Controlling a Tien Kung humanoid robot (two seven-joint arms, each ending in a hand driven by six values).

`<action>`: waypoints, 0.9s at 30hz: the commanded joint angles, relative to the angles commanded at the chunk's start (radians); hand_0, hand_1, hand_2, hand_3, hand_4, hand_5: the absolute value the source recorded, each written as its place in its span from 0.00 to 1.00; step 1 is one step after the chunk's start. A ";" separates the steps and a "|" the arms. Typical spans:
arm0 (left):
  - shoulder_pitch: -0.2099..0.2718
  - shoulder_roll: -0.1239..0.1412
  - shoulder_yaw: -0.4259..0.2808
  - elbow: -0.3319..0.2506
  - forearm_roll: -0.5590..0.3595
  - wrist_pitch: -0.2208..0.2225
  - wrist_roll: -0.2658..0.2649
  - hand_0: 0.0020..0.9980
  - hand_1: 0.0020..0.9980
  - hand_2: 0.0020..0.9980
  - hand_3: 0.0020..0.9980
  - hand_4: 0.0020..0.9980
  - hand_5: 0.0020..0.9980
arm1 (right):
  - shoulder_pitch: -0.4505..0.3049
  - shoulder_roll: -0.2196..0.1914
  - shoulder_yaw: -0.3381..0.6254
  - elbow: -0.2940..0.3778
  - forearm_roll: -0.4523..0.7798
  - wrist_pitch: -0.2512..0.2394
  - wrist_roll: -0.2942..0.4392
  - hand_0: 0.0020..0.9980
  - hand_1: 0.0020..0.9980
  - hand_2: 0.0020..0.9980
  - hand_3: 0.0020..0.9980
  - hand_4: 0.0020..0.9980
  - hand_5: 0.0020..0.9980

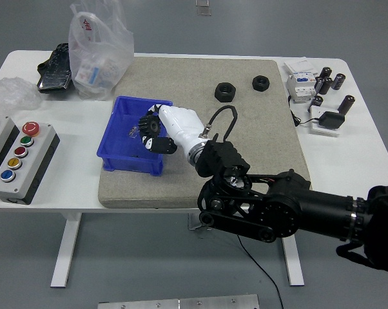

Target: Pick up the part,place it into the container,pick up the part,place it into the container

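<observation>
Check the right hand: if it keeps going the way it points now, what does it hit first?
The right hand points left over the blue container, so probably the bin's floor or left wall first. Height above the bin is unclear from this one view.
</observation>
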 joint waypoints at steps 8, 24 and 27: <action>0.000 -0.001 -0.001 0.000 0.001 0.000 0.001 0.80 0.67 0.65 0.80 0.89 1.00 | 0.000 0.001 0.009 0.000 0.018 0.011 0.020 0.72 0.79 0.82 0.85 0.53 0.26; -0.002 0.002 -0.001 0.000 0.003 -0.001 -0.001 0.79 0.67 0.61 0.79 0.88 1.00 | -0.008 -0.004 0.041 0.004 0.035 0.100 0.026 0.86 0.88 0.92 0.97 0.68 0.35; -0.001 0.001 -0.001 0.000 0.005 0.000 -0.002 0.79 0.67 0.61 0.79 0.88 1.00 | -0.025 -0.014 0.076 0.010 -0.001 0.068 0.020 0.86 0.88 0.92 0.97 0.68 0.35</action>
